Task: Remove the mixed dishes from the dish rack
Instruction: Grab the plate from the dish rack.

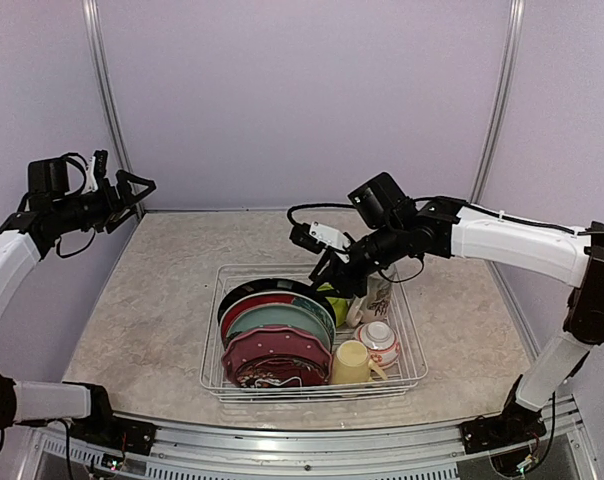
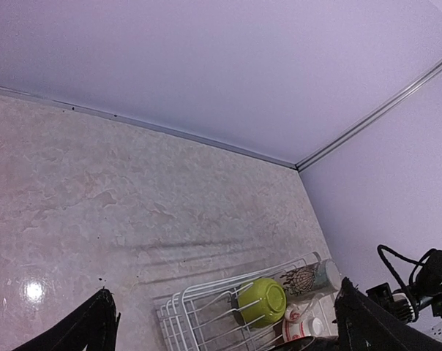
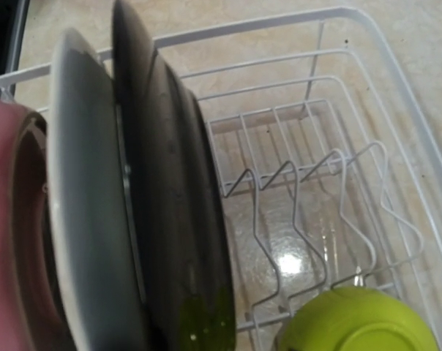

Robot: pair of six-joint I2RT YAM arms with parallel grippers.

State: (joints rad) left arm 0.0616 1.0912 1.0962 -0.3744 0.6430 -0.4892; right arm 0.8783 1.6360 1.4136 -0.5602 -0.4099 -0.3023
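Your right gripper (image 1: 332, 278) hangs low over the far middle of the rack (image 1: 414, 345), just beside the green bowl (image 1: 335, 304) and the rearmost plate. Its fingertips are hidden in every view, so you cannot tell whether they touch anything.

Its wrist camera looks along the plates from close up. The black plate (image 3: 170, 219) stands on edge at the left, with a second plate's pale back just behind it and a pink edge at the far left. Bare wire tines (image 3: 294, 212) rise to the right, and the green bowl fills the lower right corner.

From above, the white rack sits in the middle of the table (image 1: 152, 300). Four plates stand on edge in its left half, far to near: the black plate, the red plate, the teal plate and the pink plate. In the right half are the tall mug (image 1: 378, 297) at the back, the small bowl (image 1: 380, 340) in the middle and the yellow mug (image 1: 350, 363) at the front.

Your left gripper (image 1: 137, 188) is raised over the far left of the table, well apart from the rack, jaws spread wide and holding nothing.
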